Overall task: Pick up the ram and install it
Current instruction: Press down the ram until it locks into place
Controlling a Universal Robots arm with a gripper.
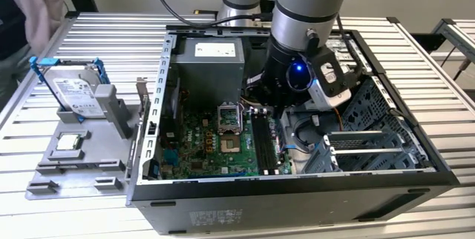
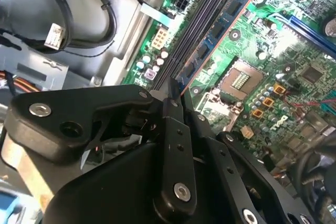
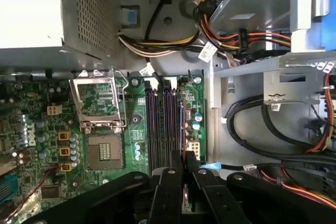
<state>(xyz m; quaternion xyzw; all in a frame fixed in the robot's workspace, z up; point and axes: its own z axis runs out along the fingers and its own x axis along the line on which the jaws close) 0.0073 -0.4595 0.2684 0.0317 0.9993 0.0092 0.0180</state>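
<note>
The install step is in hand. In the second wrist view, at frame centre, the claw (image 2: 173,95) is pinched narrow on the ram (image 2: 218,30), a stick with an orange edge that stands on edge along the dark memory slots (image 2: 186,38) of the motherboard (image 2: 283,66). In the exterior view the arm (image 1: 304,39) reaches into the open computer case (image 1: 297,189) mid-frame. Judged from this, seating calls for straight pressure into the slot.
</note>
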